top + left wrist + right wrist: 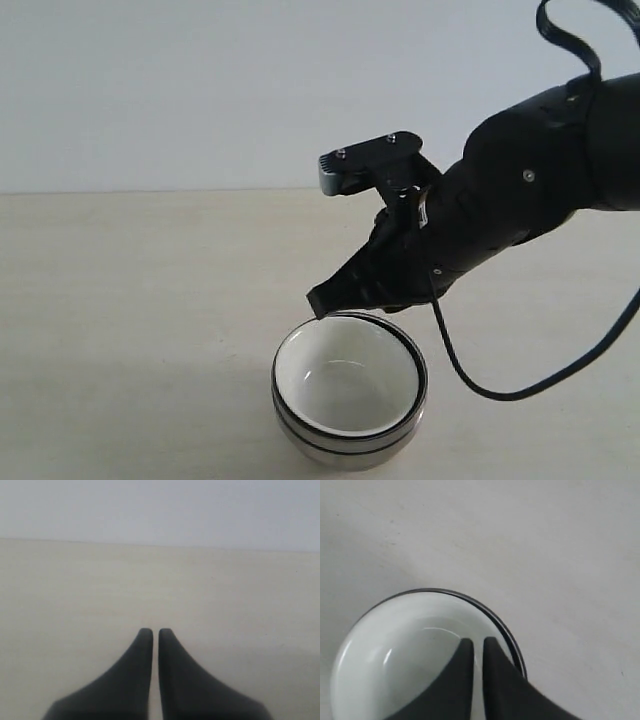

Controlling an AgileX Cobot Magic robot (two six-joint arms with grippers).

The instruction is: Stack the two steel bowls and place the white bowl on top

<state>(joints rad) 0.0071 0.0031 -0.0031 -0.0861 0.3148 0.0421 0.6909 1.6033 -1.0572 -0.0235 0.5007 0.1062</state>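
The two steel bowls sit nested near the table's front edge, showing only as shiny bands. The white bowl rests inside them on top, and its dark mark is hidden. My right gripper hangs just above the stack's far rim. Its jaws are shut with only a thin slit between them and hold nothing. From the right wrist, the gripper points over the white bowl, with the steel rim curving beside it. My left gripper is shut over bare table and is outside the exterior view.
The pale tabletop stretches around the stack and meets a plain light wall behind. A black cable loops down from the right arm, to the right of the bowls.
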